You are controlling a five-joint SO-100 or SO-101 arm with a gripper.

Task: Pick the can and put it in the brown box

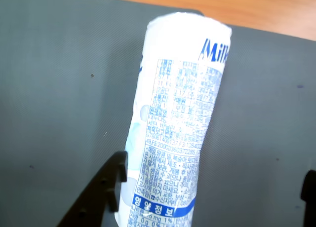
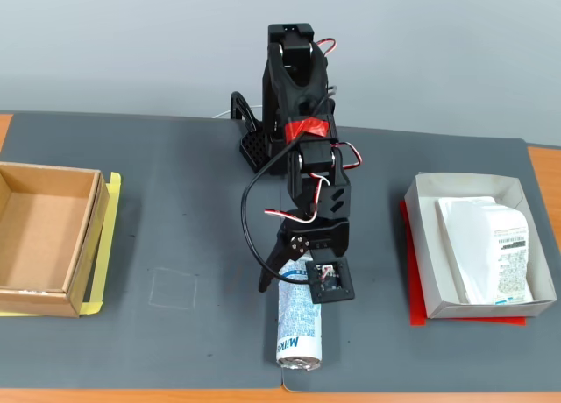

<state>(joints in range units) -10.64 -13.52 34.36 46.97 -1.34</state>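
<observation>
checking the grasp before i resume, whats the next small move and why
Probably lower the open end effector around the can. The can lies flat on the mat below the open fingers, and the brown box is still empty.

The fixed view looks down from high in front of the bench [image 2: 175,201], facing the arm, taking in the whole dark mat. The wrist view sits close above the can [image 1: 173,133], which both views share.
</observation>
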